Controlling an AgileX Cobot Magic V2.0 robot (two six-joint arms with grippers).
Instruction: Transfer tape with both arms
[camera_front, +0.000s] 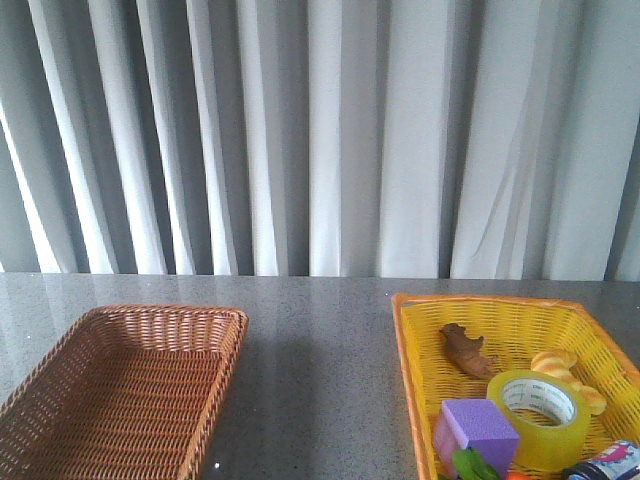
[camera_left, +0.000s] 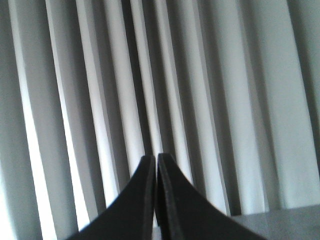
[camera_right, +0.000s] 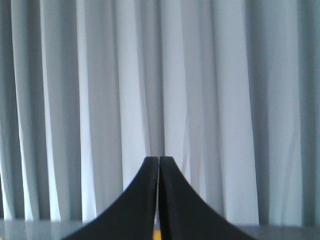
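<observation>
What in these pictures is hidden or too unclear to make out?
- Front view: the arms are out of frame.
- Front view: the bottom edge cuts off the green item and dark printed item in the yellow basket.
- Wrist views: left claw and right claw face mostly curtains; the tape is unseen.
</observation>
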